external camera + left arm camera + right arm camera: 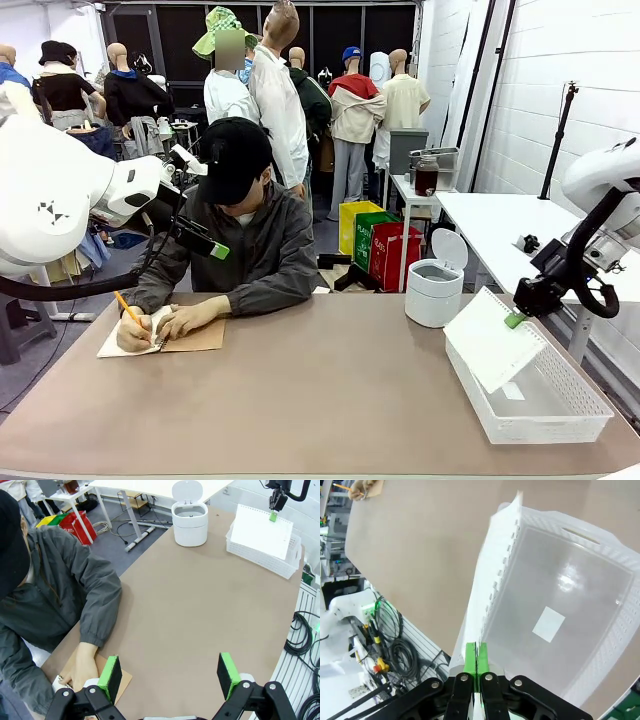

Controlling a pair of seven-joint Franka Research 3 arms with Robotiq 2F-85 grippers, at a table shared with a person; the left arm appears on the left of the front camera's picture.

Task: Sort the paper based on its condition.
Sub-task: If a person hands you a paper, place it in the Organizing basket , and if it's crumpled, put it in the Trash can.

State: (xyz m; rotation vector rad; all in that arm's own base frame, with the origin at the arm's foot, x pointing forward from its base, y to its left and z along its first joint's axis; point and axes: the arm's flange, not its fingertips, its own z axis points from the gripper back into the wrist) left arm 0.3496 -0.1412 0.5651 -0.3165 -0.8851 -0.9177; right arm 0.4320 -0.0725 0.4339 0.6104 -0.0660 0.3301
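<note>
Front faces person point(245, 235); basket point(548, 428) shared (all views).

The right gripper point(476, 652) had its green pads point(470, 655) pressed tight together on the punched edge of the paper point(487, 570), a white sheet with a row of punched holes down one side. The sheet stood almost edge-on to the camera, rising from the pads over the near rim of the white mesh basket point(615, 635). A small white square point(548, 624) lay flat on the basket's floor. The brown table point(410, 555) stretched away to the far corner, where a person's hand point(361, 490) held a pencil point(342, 486). Black cables point(387, 650) hung coiled off the table's edge.
</note>
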